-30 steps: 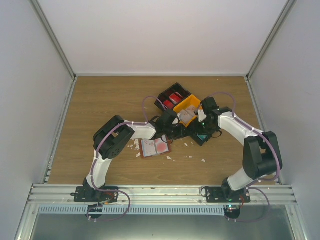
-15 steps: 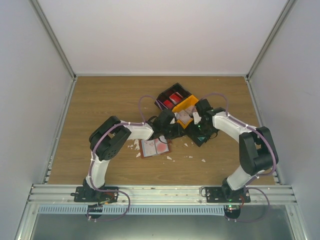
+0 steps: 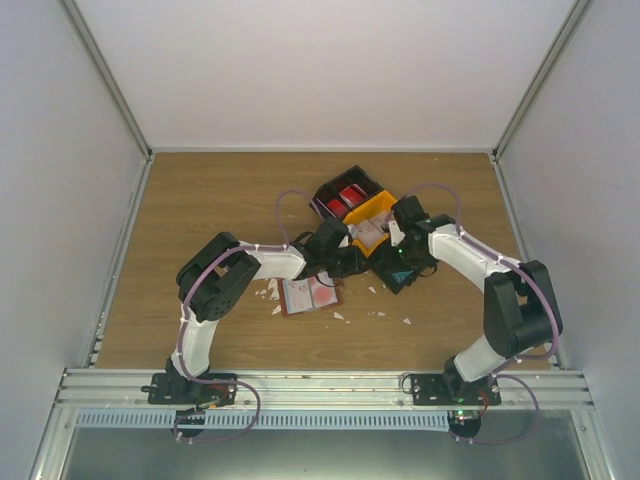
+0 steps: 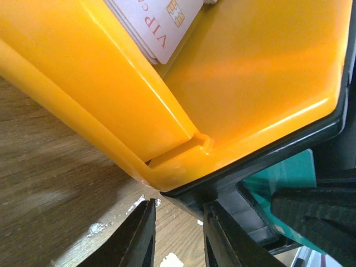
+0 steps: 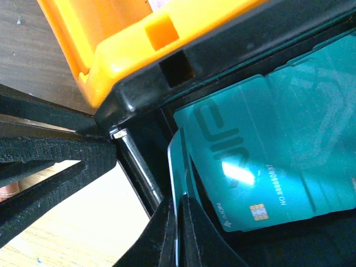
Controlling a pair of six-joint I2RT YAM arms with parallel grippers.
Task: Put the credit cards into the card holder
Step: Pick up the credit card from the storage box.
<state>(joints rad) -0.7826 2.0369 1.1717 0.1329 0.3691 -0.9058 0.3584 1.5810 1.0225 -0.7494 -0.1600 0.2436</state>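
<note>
Only got the whole layout from the top view: card holder point(image 3: 312, 294) lying open on the bench point(image 3: 200, 200), lower left of the bin tray point(image 3: 383, 203), white scraps point(image 3: 268, 290) scattered beside it. Couldn't see either claw's tips from up there, buried under the arms. Caught the right claw point(image 5: 179, 236) in its own wrist view pinched together on a teal card point(image 5: 173, 167) held edge-on, beside more teal credit cards point(image 5: 267, 161) lying flat in the black compartment. Found the left claw point(image 4: 178, 222) in the left wrist view held just short of the tray's corner, only a narrow gap between the tips. Spotted whitish cards point(image 4: 158, 22) in the orange compartment there, cut off at the upper edge, just "VIP" and a chip readable. Saw red cards point(image 3: 347, 196) only from the top, too small for detail.
</note>
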